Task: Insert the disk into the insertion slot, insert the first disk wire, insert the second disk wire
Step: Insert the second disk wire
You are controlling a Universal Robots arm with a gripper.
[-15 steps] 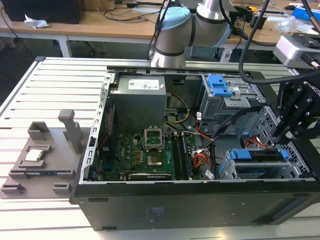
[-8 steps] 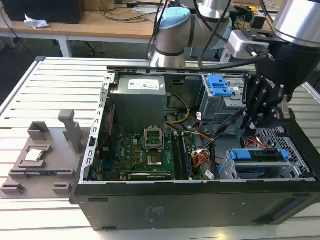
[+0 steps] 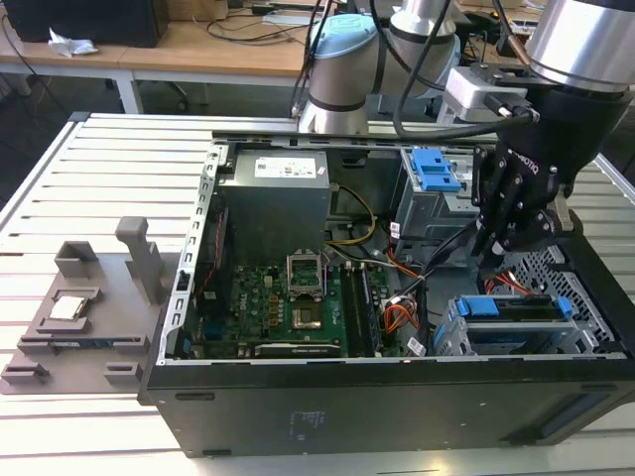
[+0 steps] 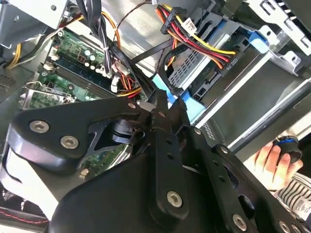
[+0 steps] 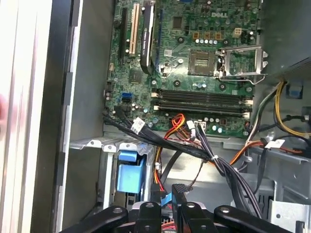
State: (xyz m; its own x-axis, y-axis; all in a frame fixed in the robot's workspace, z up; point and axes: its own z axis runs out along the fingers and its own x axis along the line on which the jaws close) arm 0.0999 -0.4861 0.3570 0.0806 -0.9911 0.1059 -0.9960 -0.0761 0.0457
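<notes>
The disk (image 3: 516, 309), in its blue carrier, lies flat inside the insertion slot (image 3: 448, 332). That silver perforated cage sits in the lower part of the frame on the exterior view's right, in the front corner of the open computer case (image 3: 347, 416). In the first wrist view the blue carrier (image 5: 130, 170) shows between the cage's metal rails.

The pincer (image 3: 491, 256) hangs just above the cage's far edge. In both wrist views its black fingers are drawn close together (image 5: 167, 191) (image 4: 167, 97). The small dark plug of the first disk wire (image 5: 179, 188) is not yet pinched at their tips, its thin cable looping away toward the board.

Close by, an orange, yellow, red and black wire bundle (image 4: 204, 48) runs down to a black plug that rests against the cage.

Further up the frame in the exterior view, behind the pincer, stands a taller grey bay with blue latches (image 3: 437, 188). The green motherboard (image 3: 288, 307) fills the middle of the case floor, its processor socket bare. A grey power supply (image 3: 273, 193) sits above it toward the upper middle of the frame.

The case rests on a slatted white tabletop (image 3: 99, 178). A grey moulded holder (image 3: 79, 317) carrying a small square chip lies on the exterior view's left, well apart from the case.

In the second wrist view a person's hand (image 4: 269, 162) rests beyond the case wall.
</notes>
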